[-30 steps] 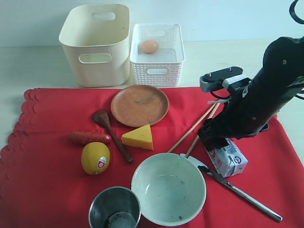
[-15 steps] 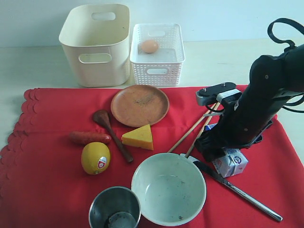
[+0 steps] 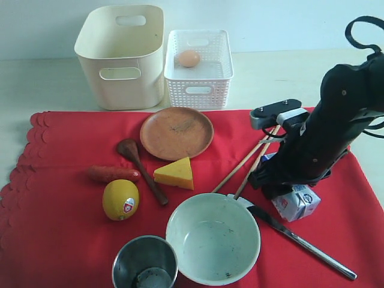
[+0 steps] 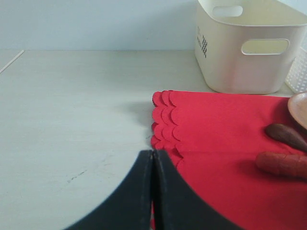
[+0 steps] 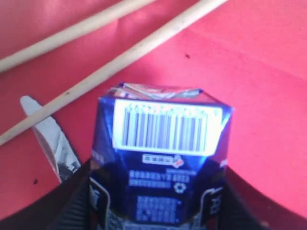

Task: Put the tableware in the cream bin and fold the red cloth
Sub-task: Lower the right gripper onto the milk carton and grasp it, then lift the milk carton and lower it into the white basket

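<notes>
The red cloth (image 3: pixel 60 180) lies flat with the tableware on it: brown plate (image 3: pixel 176 132), wooden spoon (image 3: pixel 141 168), chopsticks (image 3: pixel 243 165), knife (image 3: pixel 306 243), pale green bowl (image 3: pixel 213 237) and steel cup (image 3: pixel 144 261). The cream bin (image 3: pixel 120 60) stands empty behind the cloth. My right gripper (image 5: pixel 158 201) is down on the cloth's right side. Its fingers press both sides of the blue milk carton (image 5: pixel 163 139), beside the chopsticks and knife. My left gripper (image 4: pixel 153 158) is shut and empty, held well above the table by the cloth's scalloped edge (image 4: pixel 163 120). It does not show in the exterior view.
A white perforated basket (image 3: pixel 198 84) holding an egg (image 3: pixel 188 58) stands right of the cream bin. A sausage (image 3: pixel 113 174), a lemon (image 3: pixel 120 199) and a cheese wedge (image 3: pixel 175 174) lie on the cloth around the spoon.
My right gripper has lowered and narrowed its jaws around the milk carton, which has turned and shifted slightly right. The left gripper has stayed shut.
</notes>
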Robot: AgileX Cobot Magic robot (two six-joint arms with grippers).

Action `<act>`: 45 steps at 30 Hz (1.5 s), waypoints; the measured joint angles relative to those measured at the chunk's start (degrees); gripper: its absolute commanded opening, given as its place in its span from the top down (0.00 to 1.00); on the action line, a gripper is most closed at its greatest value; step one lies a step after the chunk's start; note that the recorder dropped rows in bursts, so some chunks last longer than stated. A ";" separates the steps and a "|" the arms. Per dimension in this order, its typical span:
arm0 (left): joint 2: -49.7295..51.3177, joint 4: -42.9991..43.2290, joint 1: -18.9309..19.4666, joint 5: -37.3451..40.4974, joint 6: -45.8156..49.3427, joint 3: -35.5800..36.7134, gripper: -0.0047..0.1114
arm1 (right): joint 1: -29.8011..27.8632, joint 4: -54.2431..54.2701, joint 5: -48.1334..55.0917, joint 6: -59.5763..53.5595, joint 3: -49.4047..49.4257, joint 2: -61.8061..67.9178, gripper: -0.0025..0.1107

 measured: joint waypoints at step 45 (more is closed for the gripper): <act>0.00 0.00 0.00 0.00 0.00 0.00 0.96 | 0.00 1.62 3.54 -1.35 -34.57 -3.01 0.98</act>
